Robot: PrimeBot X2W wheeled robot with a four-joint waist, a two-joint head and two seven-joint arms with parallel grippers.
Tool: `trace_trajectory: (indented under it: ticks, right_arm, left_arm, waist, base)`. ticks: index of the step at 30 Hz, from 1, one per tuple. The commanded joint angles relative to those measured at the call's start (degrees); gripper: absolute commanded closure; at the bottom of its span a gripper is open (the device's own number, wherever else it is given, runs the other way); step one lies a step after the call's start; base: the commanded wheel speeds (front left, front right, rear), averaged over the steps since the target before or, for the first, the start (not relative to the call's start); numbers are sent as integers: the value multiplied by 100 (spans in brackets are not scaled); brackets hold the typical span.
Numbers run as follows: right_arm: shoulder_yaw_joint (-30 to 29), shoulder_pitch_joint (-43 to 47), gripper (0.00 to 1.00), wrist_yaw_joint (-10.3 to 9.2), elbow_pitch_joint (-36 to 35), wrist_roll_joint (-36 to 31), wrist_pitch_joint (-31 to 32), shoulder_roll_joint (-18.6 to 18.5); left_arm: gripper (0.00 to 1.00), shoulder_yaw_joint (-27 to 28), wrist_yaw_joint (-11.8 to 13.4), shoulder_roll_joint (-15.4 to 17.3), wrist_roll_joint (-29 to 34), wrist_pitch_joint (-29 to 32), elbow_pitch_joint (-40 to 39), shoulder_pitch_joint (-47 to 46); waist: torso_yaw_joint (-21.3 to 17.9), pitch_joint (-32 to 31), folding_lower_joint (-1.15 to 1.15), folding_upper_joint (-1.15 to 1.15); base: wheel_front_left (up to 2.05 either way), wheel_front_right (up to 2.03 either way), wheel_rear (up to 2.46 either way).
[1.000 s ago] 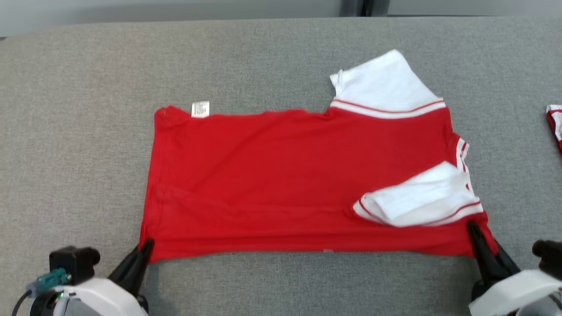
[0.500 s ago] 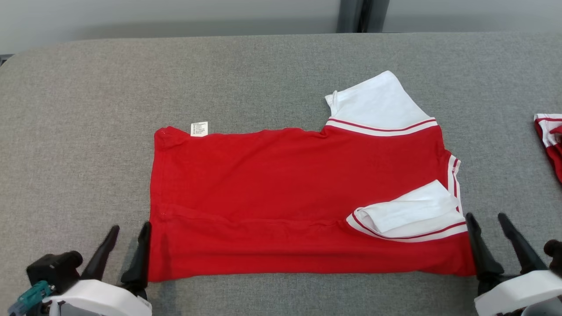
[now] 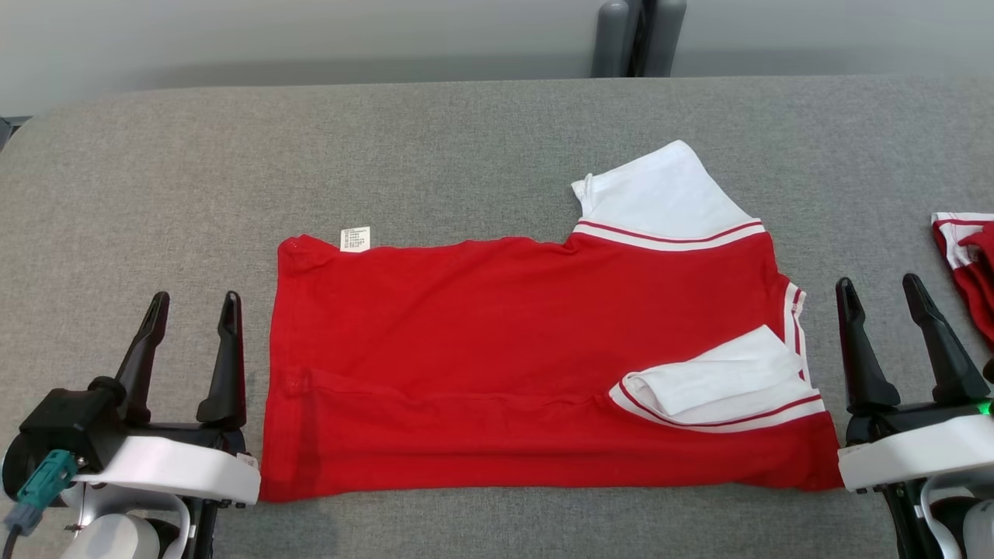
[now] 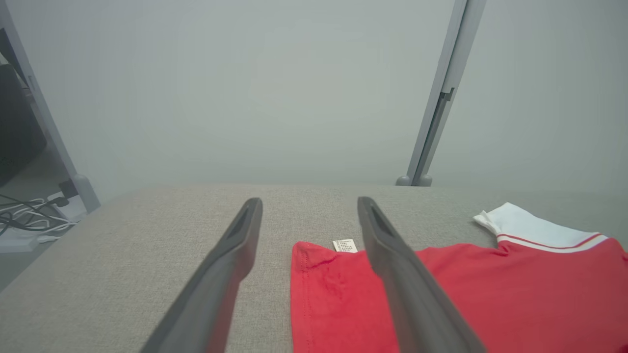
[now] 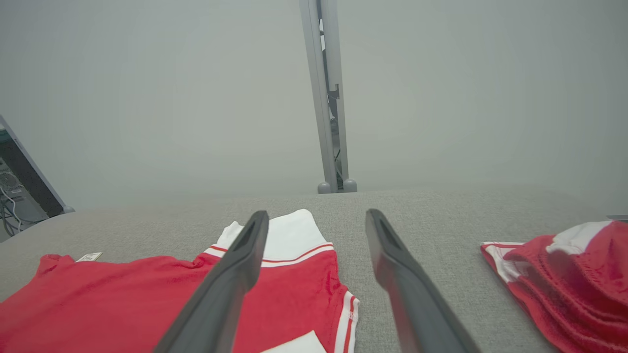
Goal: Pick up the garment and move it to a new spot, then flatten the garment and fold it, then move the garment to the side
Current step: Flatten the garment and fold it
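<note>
Red garment lies part-folded near the front edge of the tabletop, with both grippers empty.
The left gripper stands just beside its left edge and the right gripper just beside its right edge, the fingers of each spread wide and holding nothing. The likely risk is the white sleeve, which lies loosely doubled on top. A further fold or a slide sideways could make it bunch or slip out. A second red garment at the right edge could get caught up.

Care label print illegible.
</note>
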Motion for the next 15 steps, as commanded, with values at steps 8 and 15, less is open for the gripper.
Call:
trace_trajectory:
  ticks: [8,15]
  right_arm:
    - [-18,-153,0,1,85,-19,-38,24]
    - [10,-312,0,1,79,32,-21,-33]
  left_arm:
    - [0,-106,128,81,173,127,12,-181]
    - [0,-148,47,116,197,283,82,-570]
  waist:
    - [23,16,0,0]
    - [28,232,0,0]
  base:
    - [0,0,0]
    - [0,0,0]
